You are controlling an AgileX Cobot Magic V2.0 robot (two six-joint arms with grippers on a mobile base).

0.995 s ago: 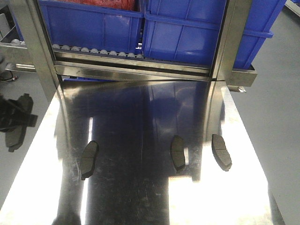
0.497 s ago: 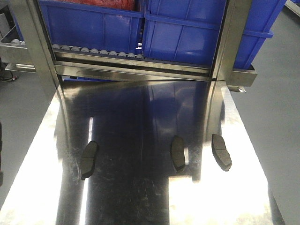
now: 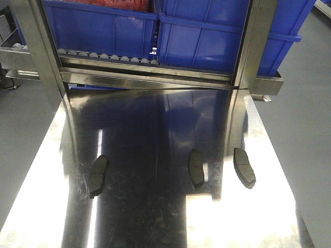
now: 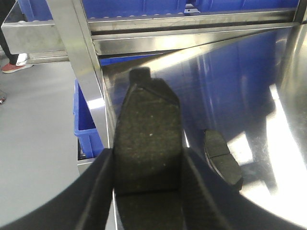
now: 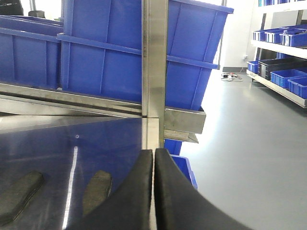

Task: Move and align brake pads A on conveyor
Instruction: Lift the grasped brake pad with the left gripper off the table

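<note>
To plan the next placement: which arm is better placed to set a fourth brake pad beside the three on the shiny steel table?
Left, likely. The left pincer grips a dark-grey curved brake pad near the edge of the shiny steel tabletop. The right pincer is shut and holds nothing.

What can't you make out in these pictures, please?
- Left wrist view: lower end of the held pad, cut by the bottom edge; its sides are covered by the left pincer.
- Right wrist view: near end of the leftmost pad, cut by the frame's corner.
- All views: the belt, nowhere in frame.
</note>
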